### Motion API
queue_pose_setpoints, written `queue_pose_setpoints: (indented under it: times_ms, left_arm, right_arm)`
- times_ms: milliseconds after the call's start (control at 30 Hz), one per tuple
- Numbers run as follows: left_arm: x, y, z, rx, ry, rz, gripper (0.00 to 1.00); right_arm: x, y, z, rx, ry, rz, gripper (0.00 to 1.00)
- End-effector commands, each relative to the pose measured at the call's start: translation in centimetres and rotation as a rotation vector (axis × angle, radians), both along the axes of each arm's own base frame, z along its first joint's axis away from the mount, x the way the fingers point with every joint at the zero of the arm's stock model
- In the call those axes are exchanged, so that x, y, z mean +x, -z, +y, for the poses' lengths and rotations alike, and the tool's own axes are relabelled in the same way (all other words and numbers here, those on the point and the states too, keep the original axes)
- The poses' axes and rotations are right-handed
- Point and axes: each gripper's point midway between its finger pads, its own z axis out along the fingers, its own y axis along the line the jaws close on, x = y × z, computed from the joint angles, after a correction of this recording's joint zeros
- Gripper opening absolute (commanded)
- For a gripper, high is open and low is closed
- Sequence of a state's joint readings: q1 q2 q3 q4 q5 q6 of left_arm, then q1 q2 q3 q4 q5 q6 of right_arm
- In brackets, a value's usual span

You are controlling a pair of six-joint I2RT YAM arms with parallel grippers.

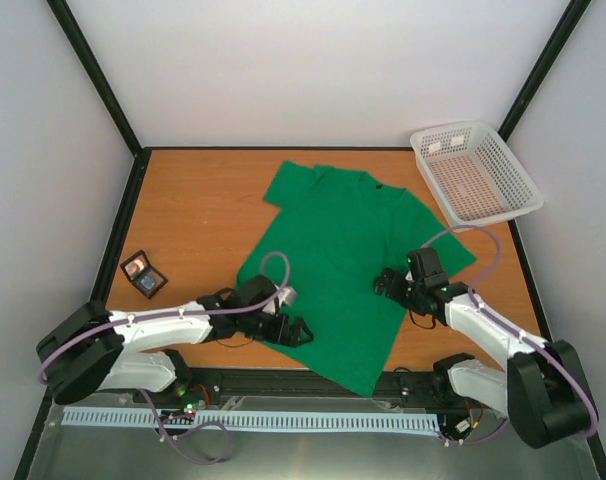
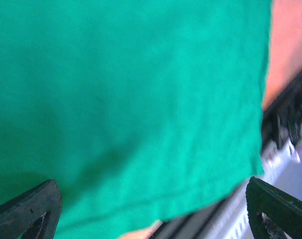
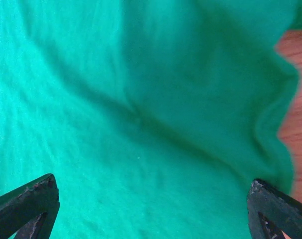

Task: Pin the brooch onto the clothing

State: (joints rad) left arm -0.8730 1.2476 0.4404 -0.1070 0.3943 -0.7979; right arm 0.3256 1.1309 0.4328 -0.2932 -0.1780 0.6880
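Brooch (image 1: 148,285), as far as we can judge, is the bluish speck in the small open case (image 1: 135,265) near the left edge of the table. It is too small for us to be sure. It lies well apart from the shirt (image 1: 353,240) and from the right arm, but close beside the left arm.

The shirt is spread flat in the middle of the table, collar toward the far edge and hem toward the near edge, turned a little askew. We see nothing pinned on it. A white basket (image 1: 478,170) stands at the far right corner.

The left end effector (image 1: 295,333) hangs over the hem near the near edge, jaws spread wide and holding nothing; its wrist view shows mostly green cloth between the fingers. The right end effector (image 1: 388,283) is over the shirt's right side near the sleeve, also spread wide and empty. We cannot tell whether either touches the cloth.

We take the shirt as laid out and the fetching of the brooch as not yet begun. The left arm is the nearer one, so we would send it to the case. The jaws must come in narrow and square on so small a disc, lifting it clear of the case's frame without tipping the case. The right arm could then hold the cloth flat at the chosen spot.
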Motion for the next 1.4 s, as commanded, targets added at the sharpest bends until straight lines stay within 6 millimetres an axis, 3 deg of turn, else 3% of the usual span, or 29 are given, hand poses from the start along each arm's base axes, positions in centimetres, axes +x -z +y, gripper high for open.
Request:
queue_pose_setpoints:
  times_ms: [0, 100, 167, 233, 333, 400, 500, 600, 833, 933, 1000, 1067, 1167, 1367]
  left_arm:
    - [-3.9, -4.0, -3.1, -0.119, 0.163, -0.001, 1.00]
    - [-2.3, -8.8, -4.2, -0.204, 0.154, -0.147, 1.00]
    - [0.1, -13.2, -4.8, -0.233, 0.119, -0.317, 1.00]
    - [3.2, -16.1, -4.6, -0.189, 0.059, -0.470, 1.00]
    - [10.4, -19.2, -3.0, -0.116, -0.086, -0.628, 1.00]
    - [16.4, -20.4, -0.4, -0.034, -0.237, -0.658, 1.00]
    - [22.4, -21.5, 1.3, 0.072, -0.356, -0.709, 1.00]
    - [26.8, -20.8, 1.8, 0.172, -0.381, -0.763, 1.00]
    - [37.9, -16.5, 4.4, 0.414, -0.403, -0.795, 0.98]
    - [41.6, -13.5, 3.6, 0.485, -0.312, -0.819, 0.84]
    - [42.9, -12.5, 1.8, 0.420, -0.234, -0.816, 0.80]
    - [43.1, -11.6, -1.1, 0.285, -0.136, -0.781, 0.79]
    - [43.5, -10.3, -3.8, 0.146, -0.077, -0.702, 0.80]
    - [43.1, -7.0, -5.8, -0.147, -0.025, -0.437, 0.87]
  right_arm:
    - [0.6, -2.5, -2.7, -0.096, 0.078, -0.068, 1.00]
    - [2.2, -5.7, -3.2, -0.141, 0.061, -0.154, 1.00]
    - [3.2, -7.2, -3.1, -0.147, 0.046, -0.190, 1.00]
    - [3.9, -8.1, -3.0, -0.149, 0.029, -0.203, 1.00]
    - [4.9, -9.0, -3.1, -0.149, 0.019, -0.219, 1.00]
    - [5.9, -9.8, -4.1, -0.138, 0.037, -0.229, 1.00]
    - [7.2, -10.3, -4.9, -0.128, 0.048, -0.234, 1.00]
    - [8.5, -10.2, -4.6, -0.103, 0.027, -0.212, 1.00]
    - [10.1, -9.7, -3.4, -0.073, -0.046, -0.200, 1.00]
    - [10.4, -8.6, -3.5, -0.102, -0.071, -0.175, 1.00]
    - [10.6, -7.9, -3.4, -0.111, -0.095, -0.151, 1.00]
    - [10.5, -7.1, -3.3, -0.114, -0.110, -0.126, 1.00]
    - [10.5, -6.5, -3.3, -0.119, -0.116, -0.123, 1.00]
    - [10.7, -6.2, -3.1, -0.107, -0.114, -0.114, 1.00]
